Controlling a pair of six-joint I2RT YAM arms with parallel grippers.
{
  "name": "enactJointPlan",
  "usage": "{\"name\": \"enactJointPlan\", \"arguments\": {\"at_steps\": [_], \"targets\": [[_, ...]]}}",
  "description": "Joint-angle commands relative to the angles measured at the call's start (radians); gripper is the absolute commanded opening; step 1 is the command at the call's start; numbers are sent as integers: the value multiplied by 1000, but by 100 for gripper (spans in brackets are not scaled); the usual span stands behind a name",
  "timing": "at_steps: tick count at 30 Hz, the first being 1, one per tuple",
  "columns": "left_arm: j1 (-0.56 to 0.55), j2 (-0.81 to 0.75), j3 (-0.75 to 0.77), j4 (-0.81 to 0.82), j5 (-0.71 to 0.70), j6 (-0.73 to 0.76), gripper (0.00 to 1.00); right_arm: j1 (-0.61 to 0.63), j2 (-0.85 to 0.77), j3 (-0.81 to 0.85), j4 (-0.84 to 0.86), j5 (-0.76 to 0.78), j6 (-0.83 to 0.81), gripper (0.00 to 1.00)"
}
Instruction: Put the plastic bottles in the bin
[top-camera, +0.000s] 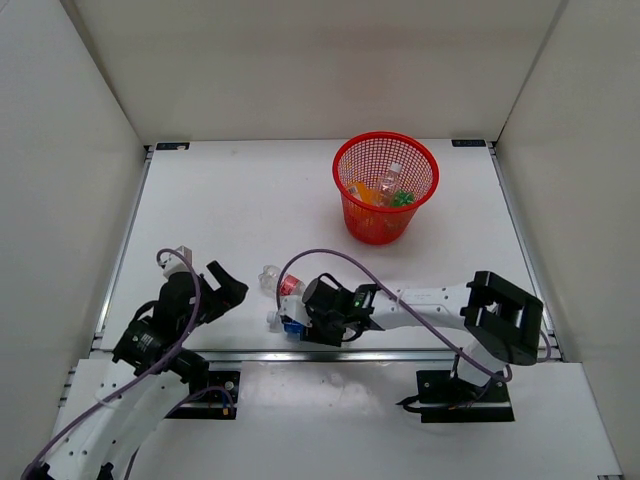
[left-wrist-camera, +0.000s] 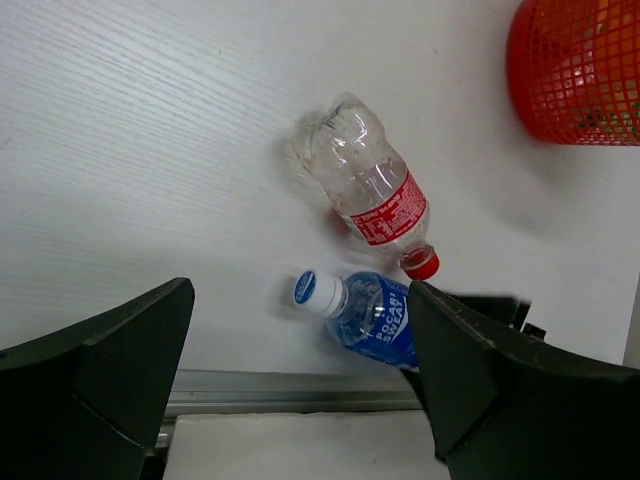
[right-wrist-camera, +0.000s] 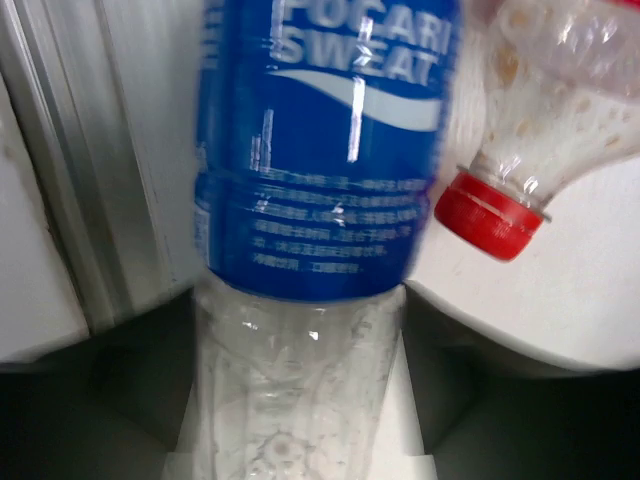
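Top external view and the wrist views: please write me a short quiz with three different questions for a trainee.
1. True or false: the red-capped bottle lies inside the red bin.
2. What lies between the fingers of the right gripper? A the red-capped bottle; B the blue-label bottle; C nothing.
3. Fill in: ___ bottles lie on the table outside the bin.
Key: 1 false; 2 B; 3 two.
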Motion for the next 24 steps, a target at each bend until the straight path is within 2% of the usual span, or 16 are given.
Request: {"name": "enactJointPlan", "arguments": {"at_steps": [1, 3, 8, 10, 13, 16, 17, 18, 19, 22, 24], "targets": [[29, 38, 50, 7, -16, 30, 99, 39, -43, -5, -5, 88, 2, 43], [32, 56, 42, 50, -19, 39, 99, 67, -92, -23, -19, 120, -1, 36], [27, 124, -12, 173, 15, 42, 98, 155, -253, -17, -115, 145, 31, 33], [27, 154, -21, 228, 35, 45, 99, 166, -319, 6, -141, 144, 38, 33], [23, 213, -19, 261, 38, 32, 99, 107, -438, 47, -140, 131, 8, 31], [15, 249, -19, 284, 42, 18, 99, -135, -529, 131, -39, 77, -35, 27], [9, 254, -24, 290, 52, 22, 99, -189, -534, 148, -22, 24, -56, 30], [4, 274, -24, 291, 52, 7, 99, -302, -539, 178, 21, -1, -50, 32], [1, 289, -23, 293, 55, 1, 99, -358, -523, 228, 38, -51, -60, 33], [-30, 352, -19, 310, 59, -22, 99, -635, -425, 337, 112, -156, -37, 39], [-74, 400, -15, 351, 70, -43, 99, -714, -311, 398, 154, -155, -5, 41]]}}
